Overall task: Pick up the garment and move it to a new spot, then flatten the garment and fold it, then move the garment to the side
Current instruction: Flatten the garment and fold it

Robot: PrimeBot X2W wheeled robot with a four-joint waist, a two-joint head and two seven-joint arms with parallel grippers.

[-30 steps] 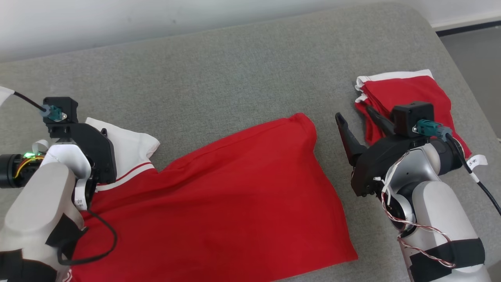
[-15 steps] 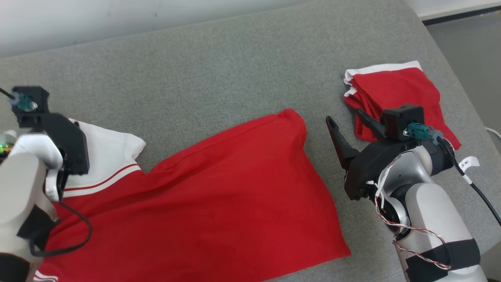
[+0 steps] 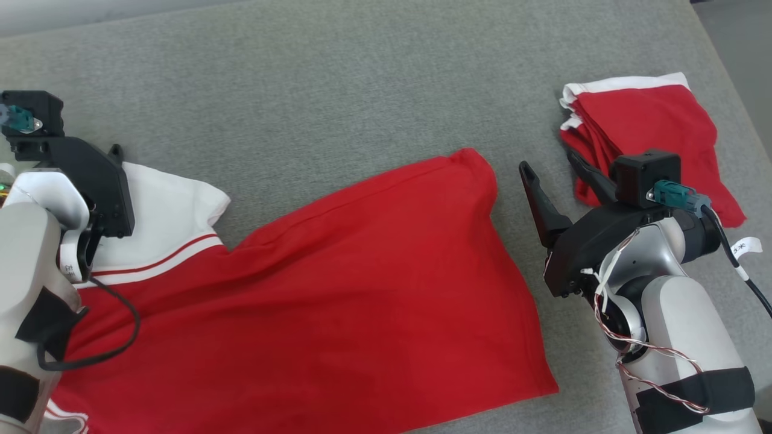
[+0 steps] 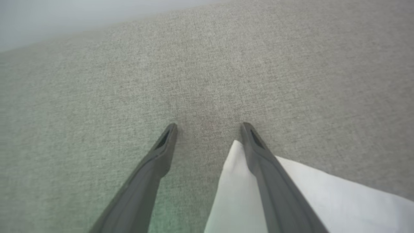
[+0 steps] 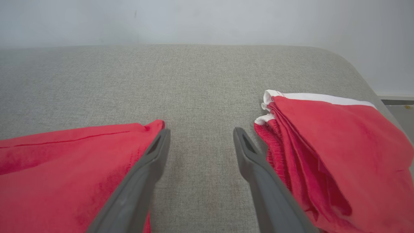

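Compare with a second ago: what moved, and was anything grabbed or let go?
The head camera shifted, so the whole view slid. Against the cloth, the left arm drew outward to its left, toward the edge of the white sleeve. Nothing grabbed or released. Unchanged: both jaws open and empty, right arm between the spread red shirt and the folded garment, both lying still.

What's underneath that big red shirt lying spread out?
The grey cushion shows all round the shirt, so the shirt seems to lie straight on it. Anything beneath the cloth itself is covered and cannot be seen.
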